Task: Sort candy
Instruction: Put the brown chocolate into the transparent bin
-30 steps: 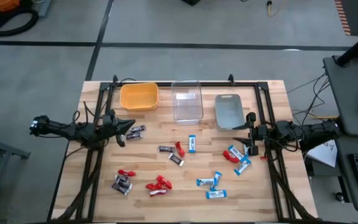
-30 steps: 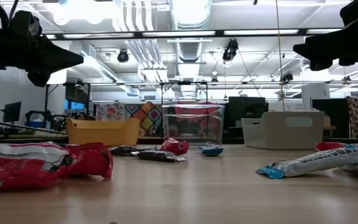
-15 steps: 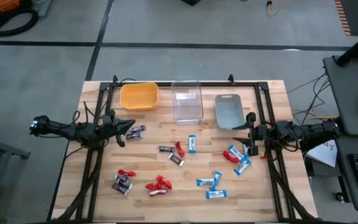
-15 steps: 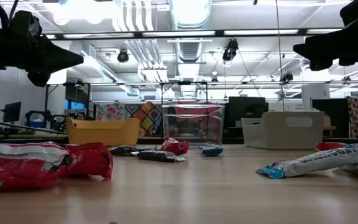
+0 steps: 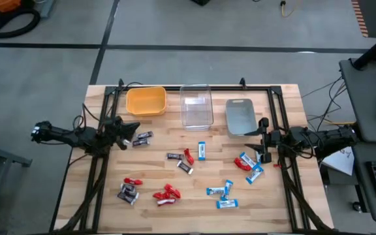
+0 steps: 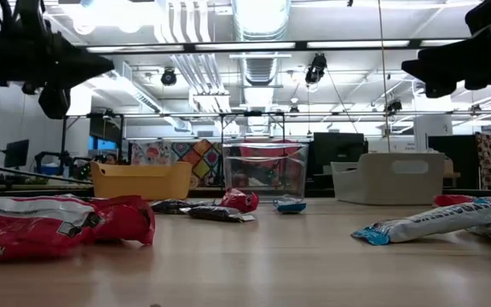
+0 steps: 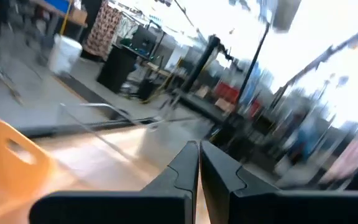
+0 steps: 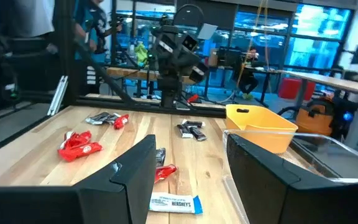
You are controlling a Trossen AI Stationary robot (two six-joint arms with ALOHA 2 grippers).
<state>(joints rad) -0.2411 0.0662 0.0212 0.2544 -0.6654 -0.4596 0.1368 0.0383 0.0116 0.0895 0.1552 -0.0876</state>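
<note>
Change: my left pincer (image 5: pixel 130 128), fingers pressed together, has shifted slightly at the bench's (image 5: pixel 286 196) left edge, empty | Meaning: no candy (image 5: pixel 201 151) sorted, all scattered mid-bench | Right pincer (image 5: pixel 262 151): spread, idle beside blue pieces | Surroundings: yellow bin (image 5: pixel 145 101), clear bin (image 5: pixel 196 104), grey bin (image 5: pixel 239 115) unobstructed.

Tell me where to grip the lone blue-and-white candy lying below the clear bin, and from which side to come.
Grip the blue-and-white candy across its narrow middle, coming straight down from above. It lies flat on the table, its long axis running toward the clear bin, with bare wood along both long sides for the fingers. The open right hand is nearer, probably the better choice.
</note>
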